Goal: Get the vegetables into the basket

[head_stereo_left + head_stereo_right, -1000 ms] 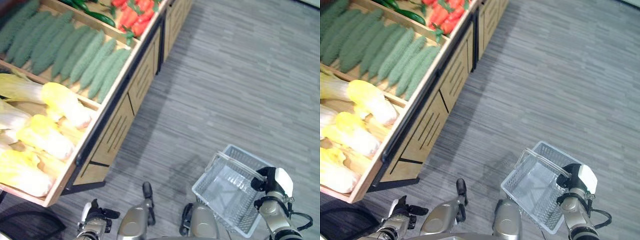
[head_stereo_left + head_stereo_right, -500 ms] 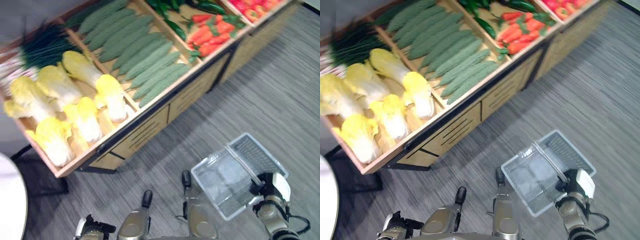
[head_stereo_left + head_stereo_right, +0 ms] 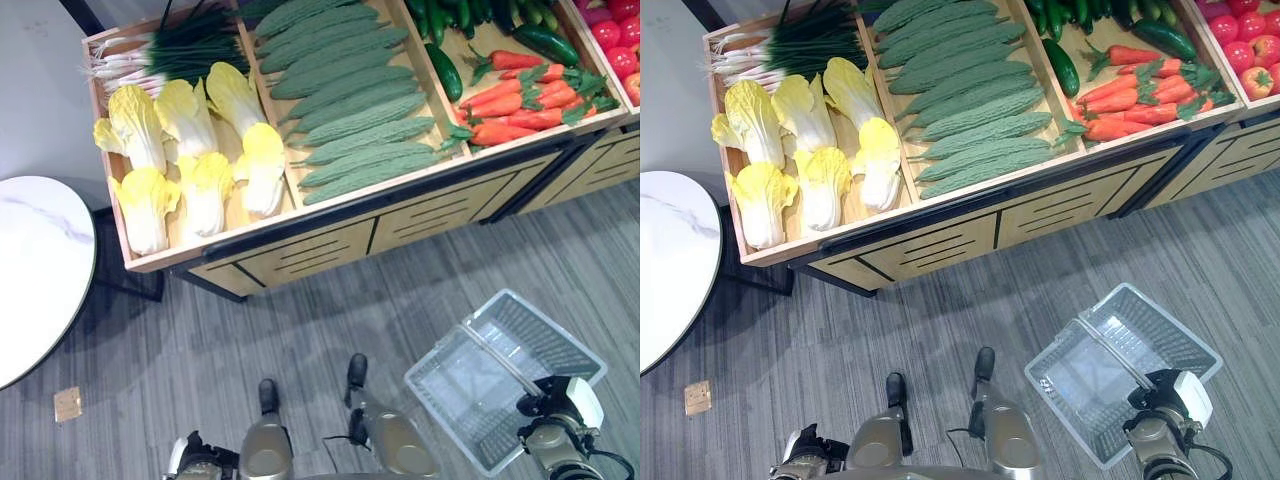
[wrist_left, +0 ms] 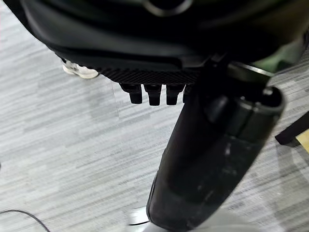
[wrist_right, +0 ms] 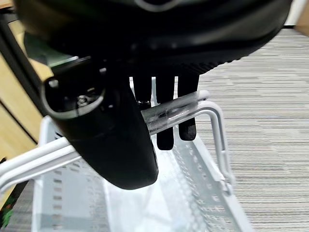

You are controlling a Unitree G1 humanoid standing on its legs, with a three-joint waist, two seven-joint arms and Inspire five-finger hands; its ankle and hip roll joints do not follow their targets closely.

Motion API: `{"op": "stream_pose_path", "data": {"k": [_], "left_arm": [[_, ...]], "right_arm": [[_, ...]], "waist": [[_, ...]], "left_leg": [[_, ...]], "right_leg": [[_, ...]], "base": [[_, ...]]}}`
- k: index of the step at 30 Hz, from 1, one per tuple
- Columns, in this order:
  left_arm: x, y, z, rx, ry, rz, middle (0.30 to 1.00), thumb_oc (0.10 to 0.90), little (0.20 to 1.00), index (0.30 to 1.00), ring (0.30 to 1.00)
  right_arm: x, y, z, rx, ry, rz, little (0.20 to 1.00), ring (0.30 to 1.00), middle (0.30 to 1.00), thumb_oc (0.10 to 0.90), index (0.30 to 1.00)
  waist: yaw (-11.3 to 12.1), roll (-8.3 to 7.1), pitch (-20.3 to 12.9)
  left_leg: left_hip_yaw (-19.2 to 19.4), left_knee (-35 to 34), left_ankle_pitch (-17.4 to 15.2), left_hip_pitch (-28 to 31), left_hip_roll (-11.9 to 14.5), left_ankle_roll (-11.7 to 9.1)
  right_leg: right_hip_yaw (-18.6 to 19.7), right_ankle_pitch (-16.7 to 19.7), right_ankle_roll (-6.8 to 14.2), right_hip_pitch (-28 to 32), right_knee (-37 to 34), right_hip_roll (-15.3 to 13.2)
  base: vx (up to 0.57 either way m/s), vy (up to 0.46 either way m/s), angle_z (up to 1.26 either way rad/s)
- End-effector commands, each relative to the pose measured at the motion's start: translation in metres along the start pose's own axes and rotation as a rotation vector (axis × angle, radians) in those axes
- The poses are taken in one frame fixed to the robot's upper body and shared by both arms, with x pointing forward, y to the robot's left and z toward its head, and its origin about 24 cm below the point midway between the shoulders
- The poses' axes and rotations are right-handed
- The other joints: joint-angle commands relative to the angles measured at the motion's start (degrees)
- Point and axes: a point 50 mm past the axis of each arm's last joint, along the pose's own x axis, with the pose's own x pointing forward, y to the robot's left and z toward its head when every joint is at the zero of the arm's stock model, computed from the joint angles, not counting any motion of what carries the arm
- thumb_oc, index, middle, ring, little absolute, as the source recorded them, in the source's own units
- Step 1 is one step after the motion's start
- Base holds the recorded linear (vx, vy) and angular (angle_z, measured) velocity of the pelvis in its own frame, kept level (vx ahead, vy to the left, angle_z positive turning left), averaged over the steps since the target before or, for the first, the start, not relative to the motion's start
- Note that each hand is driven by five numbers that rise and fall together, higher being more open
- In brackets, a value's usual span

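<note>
Our right hand (image 5: 159,104): fingers curled round the handle (image 5: 174,113) of the white plastic basket (image 3: 1120,375), which hangs empty below it. Our left hand (image 4: 152,94): low, fingers open, holding nothing. Vegetables, well ahead on the wooden display stand (image 3: 300,250): napa cabbages (image 3: 200,150), bitter gourds (image 3: 350,110), carrots (image 3: 515,105)

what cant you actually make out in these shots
- Left hand: cut by the bottom edge in the eye views; its wrist view shows short dark fingertips past the hand's bulk, so what they do is unclear.
- Basket: the hand's bulk covers part of its floor in the right wrist view.
- Right hand: fingers round the basket handle; the thumb blocks the palm.
- Tomatoes: cut off by the right edge.
</note>
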Motion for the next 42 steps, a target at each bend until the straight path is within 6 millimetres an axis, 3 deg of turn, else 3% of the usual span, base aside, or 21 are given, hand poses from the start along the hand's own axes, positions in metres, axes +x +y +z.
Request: {"op": "stream_pose_path", "data": {"k": [1, 3, 7, 9, 10, 12, 16, 18, 26, 27, 32, 34, 42], "left_arm": [[0.005, 0.028, -0.014, -0.064, 0.061, 0.142, 1.0, 0.9, 1.0, 1.0, 1.0], [0.005, 0.031, -0.012, -0.093, 0.058, 0.169, 1.0, 0.9, 1.0, 1.0, 1.0], [0.009, 0.068, 0.017, -0.387, -0.029, 0.408, 1.0, 0.9, 1.0, 1.0, 1.0], [0.009, 0.076, 0.022, -0.427, -0.046, 0.446, 1.0, 0.9, 1.0, 1.0, 1.0], [0.002, 0.108, 0.057, -0.595, -0.204, 0.614, 1.0, 0.9, 1.0, 1.0, 1.0], [-0.001, 0.117, 0.063, -0.641, -0.231, 0.663, 1.0, 0.9, 1.0, 1.0, 1.0], [-0.032, 0.157, 0.108, -0.753, -0.528, 0.859, 1.0, 0.9, 1.0, 1.0, 1.0], [-0.045, 0.166, 0.123, -0.763, -0.627, 0.902, 1.0, 0.9, 1.0, 1.0, 1.0], [-0.076, 0.176, 0.161, -0.818, -0.84, 0.917, 1.0, 0.9, 1.0, 1.0, 1.0], [-0.091, 0.179, 0.178, -0.843, -0.943, 0.907, 1.0, 0.9, 1.0, 1.0, 1.0], [-0.118, 0.179, 0.203, -0.9, -1.111, 0.85, 1.0, 0.9, 1.0, 1.0, 1.0], [-0.138, 0.175, 0.219, -0.906, -1.231, 0.779, 1.0, 0.9, 1.0, 1.0, 1.0], [-0.163, 0.146, 0.254, -0.876, -1.384, 0.523, 1.0, 0.9, 1.0, 1.0, 1.0]], "right_arm": [[0.006, -0.028, -0.021, -0.018, 0.052, -0.14, 0.3, 0.3, 0.3, 0.4, 0.3], [0.004, -0.023, -0.024, -0.03, 0.074, -0.124, 0.3, 0.3, 0.3, 0.4, 0.3], [-0.008, -0.004, -0.036, -0.043, 0.127, -0.106, 0.3, 0.3, 0.3, 0.4, 0.3], [-0.01, 0.0, -0.037, -0.036, 0.131, -0.101, 0.3, 0.3, 0.3, 0.4, 0.3], [-0.017, 0.009, -0.044, -0.039, 0.156, -0.091, 0.3, 0.3, 0.3, 0.4, 0.3], [-0.019, 0.01, -0.046, -0.037, 0.166, -0.09, 0.3, 0.3, 0.3, 0.4, 0.3], [-0.021, 0.012, -0.049, -0.059, 0.146, -0.087, 0.3, 0.3, 0.3, 0.4, 0.3], [-0.019, 0.01, -0.046, -0.073, 0.117, -0.09, 0.3, 0.3, 0.3, 0.4, 0.3], [-0.015, 0.007, -0.035, -0.117, 0.044, -0.078, 0.3, 0.3, 0.3, 0.4, 0.3], [-0.014, 0.007, -0.031, -0.123, 0.024, -0.071, 0.3, 0.3, 0.3, 0.4, 0.3], [-0.012, 0.009, -0.023, -0.13, -0.013, -0.052, 0.3, 0.3, 0.3, 0.4, 0.3], [-0.011, 0.009, -0.02, -0.133, -0.025, -0.044, 0.3, 0.3, 0.3, 0.4, 0.3], [-0.009, 0.013, 0.0, -0.126, -0.092, -0.009, 0.3, 0.3, 0.3, 0.4, 0.3]], "waist": [[-0.04, -0.58, -2.82], [0.41, -0.79, -2.83], [1.94, -1.95, -2.94], [1.99, -2.18, -3.22], [2.37, -2.89, -3.58], [2.47, -3.11, -3.78], [2.8, -3.82, -4.26], [2.73, -4.01, -4.4], [2.2, -4.09, -4.76], [1.92, -4.13, -4.84], [1.39, -4.24, -5.08], [1.04, -4.17, -5.06], [-0.19, -4.09, -4.87]], "left_leg": [[-1.51, 1.05, -0.33, -2.63, -2.16, 4.14], [-1.61, 0.79, -0.47, -2.21, -2.63, 4.32], [-2.24, -0.09, -0.63, -1.3, -3.25, 4.21], [-2.41, -0.24, -0.49, -1.43, -3.3, 4.18], [-2.88, -0.64, -0.37, -1.09, -3.18, 3.89], [-3.03, -0.7, -0.35, -1.04, -3.13, 3.8], [-3.53, -0.75, -0.44, -0.7, -2.93, 3.48], [-3.42, -0.83, -0.43, -0.63, -2.78, 3.23], [-2.7, -0.99, -0.49, -0.59, -2.55, 2.89], [-2.58, -1.03, -0.49, -0.57, -2.43, 2.8], [-2.22, -1.14, -0.55, -0.52, -2.18, 2.63], [-2.08, -1.16, -0.56, -0.5, -2.13, 2.65], [-1.26, -1.29, -0.67, -0.27, -1.85, 2.64]], "right_leg": [[5.55, -4.68, 9.84, 0.13, 5.42, -11.21], [5.45, -4.35, 10.18, 0.43, 5.44, -11.65], [4.54, -3.62, 10.96, 1.89, 4.41, -12.67], [4.32, -3.49, 11.02, 1.91, 4.2, -12.77], [3.81, -3.51, 11.24, 2.64, 3.9, -12.92], [3.53, -3.6, 11.28, 2.88, 3.84, -12.99], [3.01, -3.79, 11.43, 3.84, 3.41, -12.9], [3.05, -3.48, 11.56, 4.06, 2.63, -12.68], [3.64, -2.79, 11.64, 3.88, 1.33, -12.31], [3.82, -2.73, 11.65, 3.84, 1.06, -12.18], [4.54, -2.55, 11.62, 3.59, 0.63, -11.79], [4.72, -2.5, 11.61, 3.5, 0.59, -11.71], [5.79, -2.14, 11.47, 2.88, 0.26, -11.36]], "base": [[0.0, 0.122, 0.17], [-0.01, 0.107, 0.01], [0.0, 0.041, -0.08], [0.02, -0.005, 0.55], [0.04, -0.022, 0.5], [0.03, -0.018, 0.02], [0.02, -0.011, 0.02], [0.02, -0.01, 0.01], [0.01, 0.005, -0.05], [0.01, 0.005, -0.04], [0.01, 0.0, -0.07], [0.01, 0.006, -0.08], [0.0, 0.007, -0.06]]}}
